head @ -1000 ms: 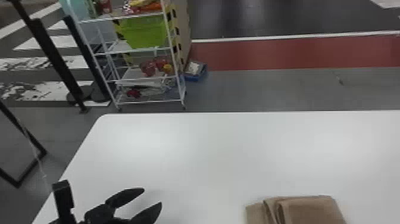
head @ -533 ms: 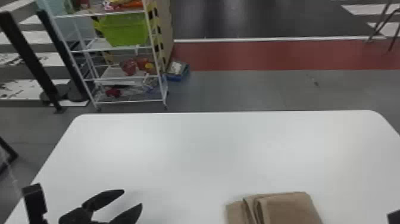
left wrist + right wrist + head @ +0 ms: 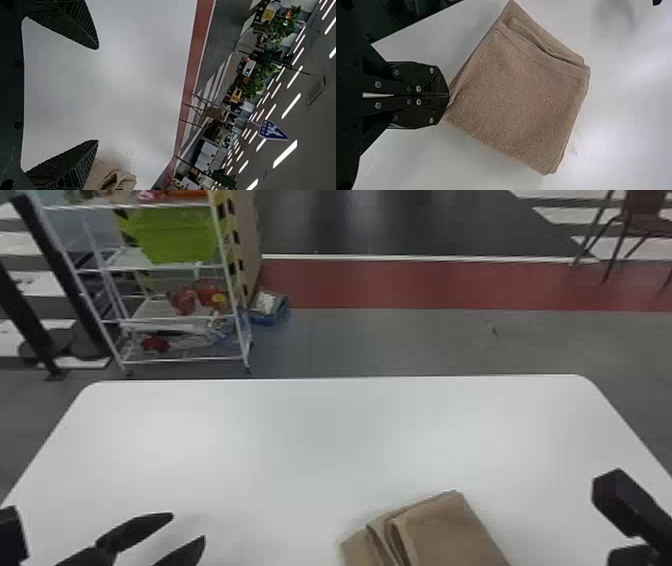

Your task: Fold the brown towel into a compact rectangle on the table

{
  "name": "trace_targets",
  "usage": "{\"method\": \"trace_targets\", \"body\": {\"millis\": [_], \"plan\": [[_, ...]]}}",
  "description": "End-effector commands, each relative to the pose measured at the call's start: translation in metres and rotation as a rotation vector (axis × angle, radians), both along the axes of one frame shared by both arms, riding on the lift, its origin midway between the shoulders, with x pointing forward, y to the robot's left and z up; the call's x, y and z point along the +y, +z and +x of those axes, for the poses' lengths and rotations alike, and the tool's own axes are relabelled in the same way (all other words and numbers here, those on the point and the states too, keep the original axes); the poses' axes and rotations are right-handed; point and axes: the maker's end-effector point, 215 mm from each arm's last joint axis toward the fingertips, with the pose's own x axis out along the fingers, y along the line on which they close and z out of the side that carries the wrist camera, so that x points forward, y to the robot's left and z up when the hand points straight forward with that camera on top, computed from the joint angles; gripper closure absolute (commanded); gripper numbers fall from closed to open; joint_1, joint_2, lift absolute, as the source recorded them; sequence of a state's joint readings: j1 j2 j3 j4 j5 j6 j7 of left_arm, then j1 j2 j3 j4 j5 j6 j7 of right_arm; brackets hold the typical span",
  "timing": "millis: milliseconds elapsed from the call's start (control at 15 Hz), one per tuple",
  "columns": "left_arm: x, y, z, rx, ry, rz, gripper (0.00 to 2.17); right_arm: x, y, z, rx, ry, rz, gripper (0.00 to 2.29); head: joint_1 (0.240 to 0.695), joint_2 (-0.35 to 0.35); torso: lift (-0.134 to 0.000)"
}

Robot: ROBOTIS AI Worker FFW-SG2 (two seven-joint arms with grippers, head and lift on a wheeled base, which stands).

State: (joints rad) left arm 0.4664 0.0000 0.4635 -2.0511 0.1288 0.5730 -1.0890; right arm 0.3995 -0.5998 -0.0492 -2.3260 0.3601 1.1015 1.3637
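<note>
- The right gripper (image 3: 448,95) is clenched, its fingers together on what looks like a corner of the towel (image 3: 518,99), whose bulk spreads out flat just ahead of the tips.
- The left gripper (image 3: 98,94) is released, fingers wide apart and nothing between them, above the table (image 3: 300,440); the towel lies well off to its right.
- Judging from the thick stack, folding is nearly finished, and what remains is likely squaring or placing.
- Main risk: the layers could slide out of line. Along one side running away from the right gripper they already fan out, with a gap between them, and a pull from one corner alone may catch some layers and leave the rest.
- If the right gripper lifts rather than slides, the far end could sag and fall out of its fold, as nothing holds it there.
- Turning the wrist while clenched could twist the held corner and leave a pucker beside the tips.
- Letting go with a jerk could drag the top layer back, should the cloth cling to the fingers.
- An edge of the table runs near the towel on the right gripper's side; a long pull that way might bring the cloth too close to it.
- Writing: I can make out none on the towel. Beyond the left gripper's tips, far behind the table, a blue sign (image 3: 273,130) carries white marks, left unread here.
</note>
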Motion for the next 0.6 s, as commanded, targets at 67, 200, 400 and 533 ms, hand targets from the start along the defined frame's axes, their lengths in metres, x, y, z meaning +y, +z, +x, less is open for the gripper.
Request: {"method": "trace_targets", "body": {"millis": [67, 200, 400, 533], "plan": [[0.000, -0.001, 0.000, 0.000, 0.003, -0.002, 0.03, 0.002, 0.004, 0.030, -0.056, -0.064, 0.010, 2.09, 0.695, -0.009, -0.122], [0.000, -0.001, 0.000, 0.000, 0.001, -0.003, 0.03, 0.004, 0.004, 0.051, -0.086, -0.110, 0.018, 2.09, 0.695, -0.006, -0.122], [0.000, 0.000, -0.001, -0.001, -0.001, -0.004, 0.03, 0.016, 0.007, 0.086, -0.139, -0.146, 0.044, 2.09, 0.695, 0.000, -0.122], [0.000, 0.000, -0.002, 0.000, -0.003, -0.006, 0.03, 0.025, 0.011, 0.107, -0.157, -0.154, 0.055, 2.09, 0.695, 0.010, -0.122]]}}
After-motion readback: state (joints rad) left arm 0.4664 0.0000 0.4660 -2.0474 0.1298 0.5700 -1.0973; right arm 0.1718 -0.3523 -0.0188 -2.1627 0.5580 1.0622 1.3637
